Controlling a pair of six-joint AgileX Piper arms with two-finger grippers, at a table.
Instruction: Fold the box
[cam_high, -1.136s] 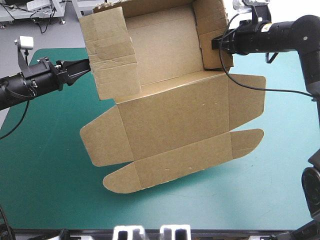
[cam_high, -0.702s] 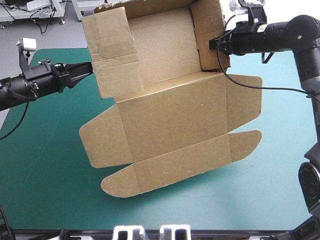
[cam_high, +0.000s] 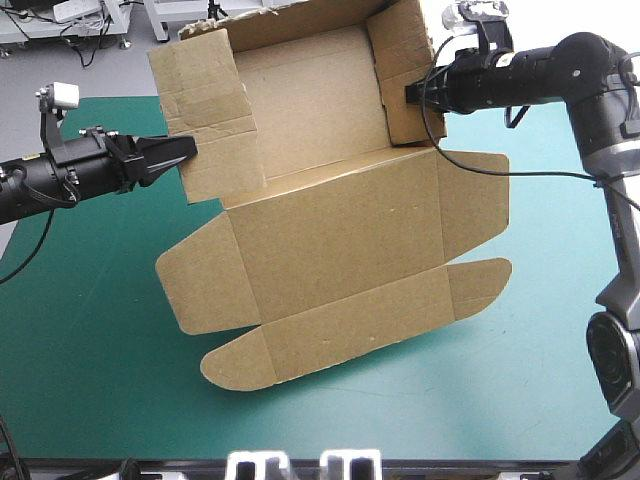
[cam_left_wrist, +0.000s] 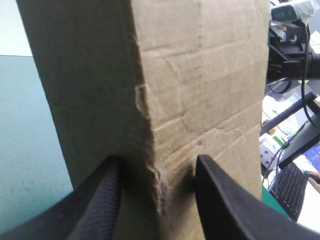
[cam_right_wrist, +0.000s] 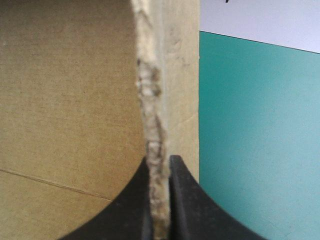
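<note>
The brown box (cam_high: 330, 220) is half raised: its back panel and two side walls stand up at the table's far side, while the lid panel and rounded flaps lie flat toward the front. My left gripper (cam_high: 188, 150) is at the left wall's outer face. In the left wrist view it (cam_left_wrist: 157, 172) stands open, its fingers either side of a creased fold in the wall (cam_left_wrist: 200, 75). My right gripper (cam_high: 410, 92) pinches the right wall. The right wrist view shows it (cam_right_wrist: 160, 167) shut on the wall's ragged edge (cam_right_wrist: 150, 90).
The teal-green cover (cam_high: 100, 350) lies bare to the left, front and right of the box. Beyond the right wall's edge the same cover (cam_right_wrist: 260, 140) shows. The box's raised part reaches past the table's far edge.
The raised part of the box has shifted left and turned a little. My right gripper moved left with the wall. My left gripper moved slightly nearer, up to the left wall.
</note>
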